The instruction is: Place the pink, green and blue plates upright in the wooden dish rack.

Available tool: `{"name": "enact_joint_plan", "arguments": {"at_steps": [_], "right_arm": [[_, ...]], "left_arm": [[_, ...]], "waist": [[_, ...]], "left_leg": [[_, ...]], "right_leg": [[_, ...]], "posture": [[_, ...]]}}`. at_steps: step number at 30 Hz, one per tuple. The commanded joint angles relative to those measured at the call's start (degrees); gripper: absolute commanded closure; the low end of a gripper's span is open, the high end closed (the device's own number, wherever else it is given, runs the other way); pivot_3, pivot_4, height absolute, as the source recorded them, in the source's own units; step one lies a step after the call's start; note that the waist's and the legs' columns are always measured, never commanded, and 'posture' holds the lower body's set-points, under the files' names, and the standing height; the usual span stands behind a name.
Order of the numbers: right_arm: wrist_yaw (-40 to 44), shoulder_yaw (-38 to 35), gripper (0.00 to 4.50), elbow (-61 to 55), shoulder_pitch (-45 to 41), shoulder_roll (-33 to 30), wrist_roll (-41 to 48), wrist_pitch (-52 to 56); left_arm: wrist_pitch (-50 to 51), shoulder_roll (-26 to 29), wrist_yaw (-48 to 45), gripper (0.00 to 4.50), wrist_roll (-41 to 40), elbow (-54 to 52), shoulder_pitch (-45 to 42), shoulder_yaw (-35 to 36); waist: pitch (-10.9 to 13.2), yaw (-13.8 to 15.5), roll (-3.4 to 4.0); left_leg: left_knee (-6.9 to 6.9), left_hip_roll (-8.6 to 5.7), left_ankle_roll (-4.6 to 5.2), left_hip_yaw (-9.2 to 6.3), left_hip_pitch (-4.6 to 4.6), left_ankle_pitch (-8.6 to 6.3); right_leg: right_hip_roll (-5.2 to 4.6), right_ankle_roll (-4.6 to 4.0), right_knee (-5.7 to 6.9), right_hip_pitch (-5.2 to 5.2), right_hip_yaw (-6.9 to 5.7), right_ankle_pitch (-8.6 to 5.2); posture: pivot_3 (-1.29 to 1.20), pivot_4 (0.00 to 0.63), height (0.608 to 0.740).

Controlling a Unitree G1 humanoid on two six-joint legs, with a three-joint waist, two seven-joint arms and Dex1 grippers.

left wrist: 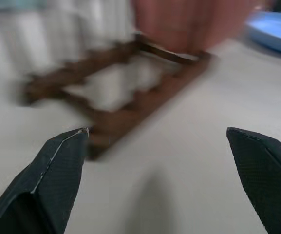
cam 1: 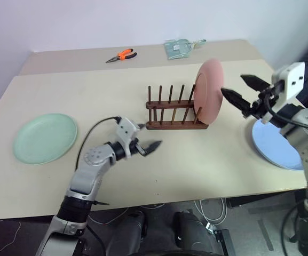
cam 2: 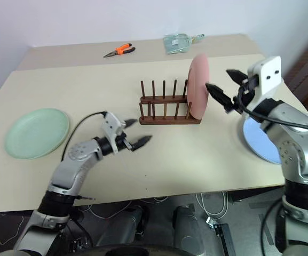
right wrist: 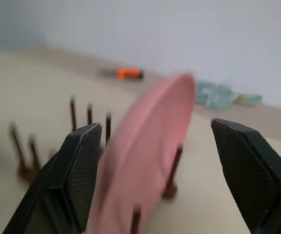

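Pink plate (cam 1: 208,90): salmon, round, shallow, standing on edge in the right end slot of the wooden dish rack (cam 1: 172,109), faces toward the rack's two ends. Rack's long axis left to right across the table (cam 1: 143,160). Green plate (cam 1: 44,137) flat at far left; blue plate (cam 1: 274,144) flat at right. Left gripper (cam 1: 145,140) low, fingers spread, before the rack. Right gripper (cam 1: 242,92) raised, fingers spread, just right of the pink plate, not touching.

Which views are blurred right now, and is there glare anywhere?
Left wrist view: the wooden dish rack and pink plate are smeared, the pincer fingertips sharp. Right wrist view: plate and pegs soft. Head views: crisp, evenly lit, no glare on the table; soft shadows.
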Motion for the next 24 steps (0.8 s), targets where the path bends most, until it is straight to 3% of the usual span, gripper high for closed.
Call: {"name": "enact_joint_plan", "arguments": {"at_steps": [1,7,12,17,22,24], "right_arm": [[5.7,2.4,0.87,-7.5,4.2,-4.3,-2.3,-0.8],[8.7,16.5,0.87,-14.2,3.8,-3.7,-8.4,-2.0],[8.0,28.5,0.87,-10.3,-3.3,5.2,-15.7,-5.5],[10.1,31.3,0.87,-5.9,-6.3,8.4,-18.9,-8.5],[11.8,31.4,0.87,-2.2,-8.0,10.1,-21.0,-11.0],[11.9,31.4,0.87,-1.2,-8.4,10.6,-21.9,-12.0]], "left_arm": [[-1.3,1.1,13.3,0.14,3.0,1.6,-3.4,10.8],[5.8,5.0,33.6,0.14,6.2,3.7,-6.0,27.1],[14.2,7.9,42.8,0.14,9.1,3.1,-1.7,35.3],[20.4,5.5,45.7,0.14,8.5,-4.4,3.0,38.2],[29.8,-1.8,48.9,0.14,4.1,-9.3,4.9,44.5],[32.4,-4.7,49.3,0.68,1.3,-9.9,4.3,47.0]], "waist": [[0.0,-0.4,-0.02],[0.0,-1.1,-0.10],[0.1,-1.2,-0.32],[0.2,0.4,-0.84],[0.2,1.3,-0.93],[0.2,1.4,-0.93]], "left_leg": [[0.00,0.03,0.00,0.00,0.00,0.00],[-0.04,0.08,-0.02,0.05,0.04,-0.01],[-0.02,0.03,-0.04,0.05,0.04,-0.02],[0.06,-0.01,-0.08,-0.02,0.04,-0.03],[0.09,-0.02,-0.23,-0.01,0.05,-0.12],[0.07,0.00,-0.24,-0.03,0.05,-0.12]], "right_leg": [[0.01,0.01,0.00,0.00,0.00,0.00],[0.01,0.16,0.06,-0.05,-0.04,0.06],[0.01,0.18,0.07,-0.05,-0.04,0.06],[0.00,0.17,0.06,0.00,-0.14,0.07],[0.00,0.15,0.05,0.02,-0.14,0.08],[0.01,0.16,0.07,0.00,-0.16,0.08]], "posture": [[0.00,0.150,0.720],[0.00,0.150,0.720],[0.00,0.150,0.720],[0.00,0.150,0.720],[0.00,0.150,0.720],[0.00,0.150,0.720]]}}
